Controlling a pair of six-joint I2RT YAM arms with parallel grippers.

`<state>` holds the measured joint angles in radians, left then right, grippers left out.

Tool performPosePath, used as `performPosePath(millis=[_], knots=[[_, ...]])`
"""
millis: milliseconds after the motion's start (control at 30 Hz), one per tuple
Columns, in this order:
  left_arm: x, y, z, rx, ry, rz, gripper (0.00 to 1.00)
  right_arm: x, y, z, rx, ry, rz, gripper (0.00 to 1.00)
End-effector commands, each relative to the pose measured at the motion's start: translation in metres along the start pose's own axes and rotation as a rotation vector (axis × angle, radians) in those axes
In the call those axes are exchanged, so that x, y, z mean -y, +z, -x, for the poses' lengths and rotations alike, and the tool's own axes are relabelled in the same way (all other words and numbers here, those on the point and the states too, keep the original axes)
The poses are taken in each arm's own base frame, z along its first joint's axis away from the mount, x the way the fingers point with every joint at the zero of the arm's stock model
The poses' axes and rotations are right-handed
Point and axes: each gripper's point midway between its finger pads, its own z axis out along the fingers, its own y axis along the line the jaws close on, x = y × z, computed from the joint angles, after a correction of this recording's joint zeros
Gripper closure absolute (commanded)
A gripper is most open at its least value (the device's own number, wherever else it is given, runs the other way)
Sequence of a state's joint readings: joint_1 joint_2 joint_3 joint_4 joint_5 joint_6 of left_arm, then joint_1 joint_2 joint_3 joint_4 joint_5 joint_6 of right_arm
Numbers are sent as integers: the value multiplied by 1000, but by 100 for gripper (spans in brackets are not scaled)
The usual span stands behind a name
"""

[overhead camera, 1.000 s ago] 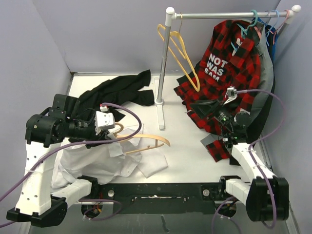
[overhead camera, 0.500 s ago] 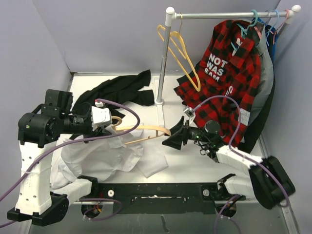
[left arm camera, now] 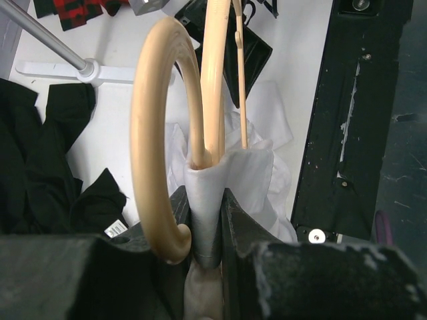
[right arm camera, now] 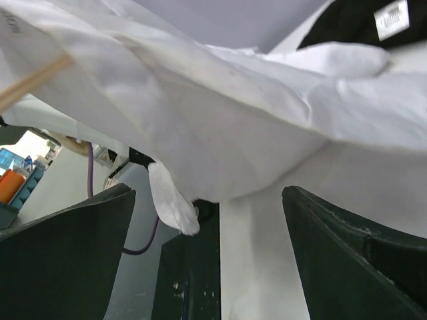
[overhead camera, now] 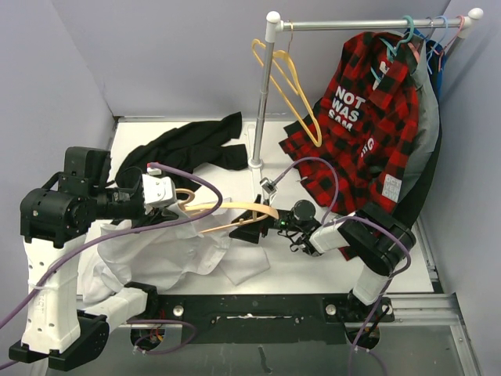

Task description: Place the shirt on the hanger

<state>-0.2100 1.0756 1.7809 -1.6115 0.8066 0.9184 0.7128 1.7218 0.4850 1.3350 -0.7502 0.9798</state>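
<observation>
Bunching in left claw (left arm camera: 207,223), thin shirt (left arm camera: 223,175) wraps smooth curved hanger (left arm camera: 148,133).

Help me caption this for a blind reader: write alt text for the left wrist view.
The left end effector clamps white shirt fabric wrapped around the neck of a tan hanger, whose hook curves up at left. A black garment lies on the white table to the left.

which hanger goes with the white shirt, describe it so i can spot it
Find the clothes rail's upright post and look just in front of its foot. There the left gripper holds a pale peach hanger over the white shirt. Unlike the brighter yellow hanger, it is not hanging on the rail.
</observation>
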Motion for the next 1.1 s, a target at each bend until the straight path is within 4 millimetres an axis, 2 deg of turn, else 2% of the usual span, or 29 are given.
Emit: performPosePath(millis=[0,133,300,467,567,633,767,867,967,1067], knots=[[27,-8,-2,-9,-57,-56,100,-37,10,53,177,-156,97,2],[28,-7,-2,-3,-61,-60,100,-36,14,50,172,-120,98,1],[28,-7,-1,8,-63,-51,100,-37,29,37,135,-91,120,8],[26,-6,-3,0,-66,-49,100,-45,44,24,86,-90,168,22],[24,-5,-4,-4,-65,-44,100,-43,45,19,72,-84,168,33],[24,-5,-5,-7,-67,-42,100,-39,44,16,64,-77,160,49],[22,-3,-6,-16,-95,-46,100,-28,42,11,47,-55,143,99],[15,1,-15,-64,-132,-54,100,-7,24,21,100,-63,59,100],[1,3,-34,-172,-167,-35,100,23,-10,45,172,-70,-90,100],[-13,0,-48,-260,-163,9,100,50,-38,55,160,-93,-277,100]])
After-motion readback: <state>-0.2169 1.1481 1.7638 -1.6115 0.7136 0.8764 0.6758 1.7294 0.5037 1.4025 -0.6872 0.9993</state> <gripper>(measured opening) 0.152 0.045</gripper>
